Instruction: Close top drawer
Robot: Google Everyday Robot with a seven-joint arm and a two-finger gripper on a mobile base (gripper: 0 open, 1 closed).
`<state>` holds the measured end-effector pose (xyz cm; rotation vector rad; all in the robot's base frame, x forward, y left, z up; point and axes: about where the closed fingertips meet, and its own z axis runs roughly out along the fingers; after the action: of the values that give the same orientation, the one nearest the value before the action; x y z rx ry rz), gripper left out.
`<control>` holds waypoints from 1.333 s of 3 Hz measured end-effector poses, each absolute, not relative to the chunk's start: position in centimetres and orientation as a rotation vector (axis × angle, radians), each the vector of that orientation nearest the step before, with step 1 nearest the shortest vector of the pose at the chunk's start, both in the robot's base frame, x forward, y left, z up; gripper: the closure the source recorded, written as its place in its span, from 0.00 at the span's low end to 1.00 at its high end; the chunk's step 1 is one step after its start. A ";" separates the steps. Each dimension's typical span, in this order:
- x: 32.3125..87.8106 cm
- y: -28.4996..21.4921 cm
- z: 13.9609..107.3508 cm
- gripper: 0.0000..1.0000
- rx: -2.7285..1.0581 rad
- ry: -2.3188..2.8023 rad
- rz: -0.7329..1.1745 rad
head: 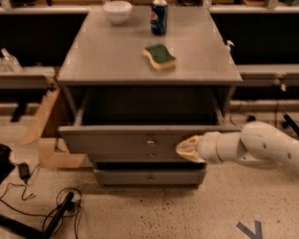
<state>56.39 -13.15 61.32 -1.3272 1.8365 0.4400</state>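
Note:
The top drawer (114, 141) is a wide grey box drawer, pulled partway out of the grey cabinet (89, 59), with its dark inside showing. A small metal knob (150, 143) sits at the centre of its front. My gripper (187, 149), cream-coloured at the end of a white arm coming in from the right, is against the right part of the drawer front, right of the knob.
On the cabinet top lie a green-and-yellow sponge (159, 57), a blue soda can (159, 10) and a white bowl (117, 10). A narrower lower drawer front (149, 176) sits below. A cardboard box (44, 133) stands at the left, with cables (60, 214) on the floor.

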 end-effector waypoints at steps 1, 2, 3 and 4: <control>56.2 -13.2 61.3 1.00 -1.327 1.837 0.440; 59.5 -13.3 60.9 1.00 -1.325 1.824 0.441; 62.0 -13.2 59.7 1.00 -1.336 1.820 0.456; 64.4 -13.6 59.8 1.00 -1.331 1.807 0.445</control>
<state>64.43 -13.56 59.84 -1.3313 1.8075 0.4452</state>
